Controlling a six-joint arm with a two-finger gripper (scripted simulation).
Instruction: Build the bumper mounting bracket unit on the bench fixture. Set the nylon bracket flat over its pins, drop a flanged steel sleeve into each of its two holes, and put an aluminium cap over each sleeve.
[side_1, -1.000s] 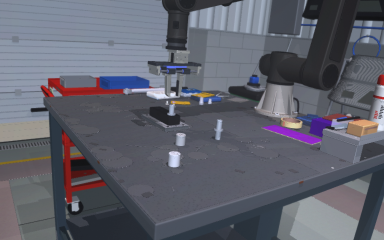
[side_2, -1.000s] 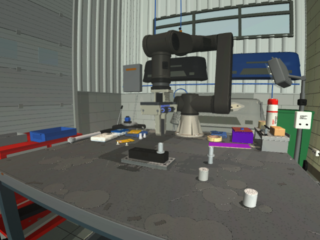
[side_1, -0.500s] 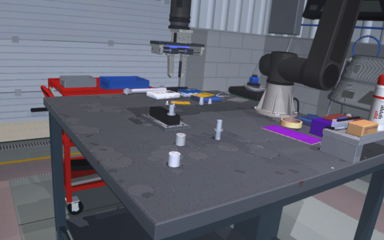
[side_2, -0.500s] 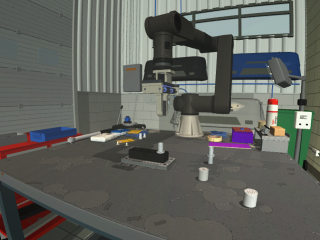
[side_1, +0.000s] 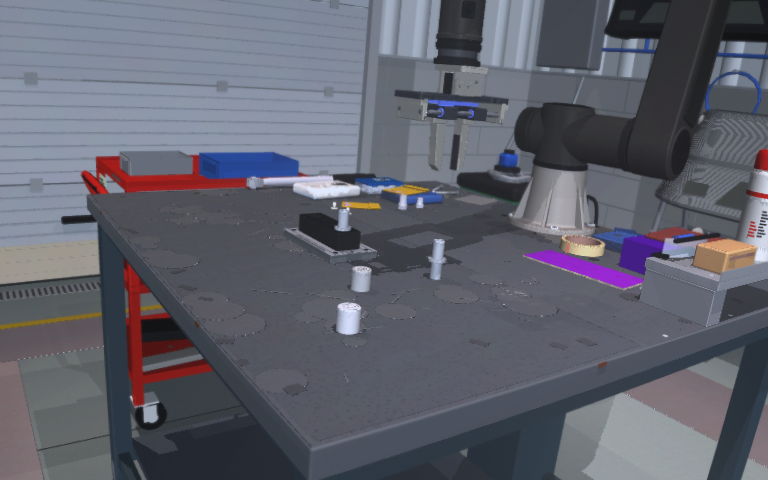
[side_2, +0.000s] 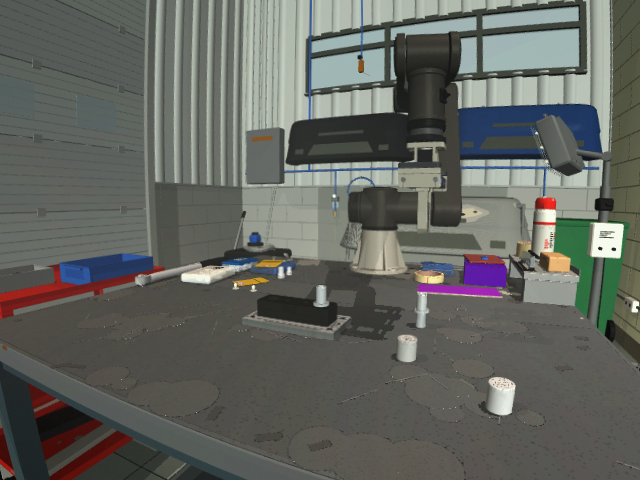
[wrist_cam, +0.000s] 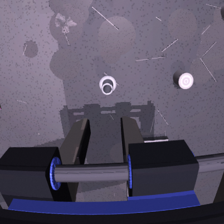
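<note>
The grey fixture plate (side_1: 331, 249) (side_2: 296, 325) is largely covered by the black nylon bracket (side_1: 328, 230) (side_2: 296, 309) lying flat on it. One flanged steel sleeve (side_1: 342, 219) (side_2: 321, 295) stands in the bracket's right-hand hole. The other sleeve (side_1: 436, 259) (side_2: 421, 310) (wrist_cam: 107, 85) stands upright on the table to the right of the fixture. Two aluminium caps sit nearer the front edge, one close to the fixture (side_1: 361, 278) (side_2: 406, 347) (wrist_cam: 184, 80), one further out (side_1: 348, 318) (side_2: 500, 396). My gripper (side_1: 447, 167) (side_2: 425, 227) (wrist_cam: 104, 122) hangs high above the table behind the loose sleeve, open and empty.
The robot base (side_1: 552, 201) (side_2: 378, 250) stands just behind the gripper. A purple strip (side_1: 583, 269), tape roll (side_1: 582, 245), purple box (side_2: 484, 269) and grey box (side_1: 694, 286) crowd the right side. Small parts and trays (side_1: 391, 192) lie at the back left. A red cart (side_1: 153, 175) stands beyond the table.
</note>
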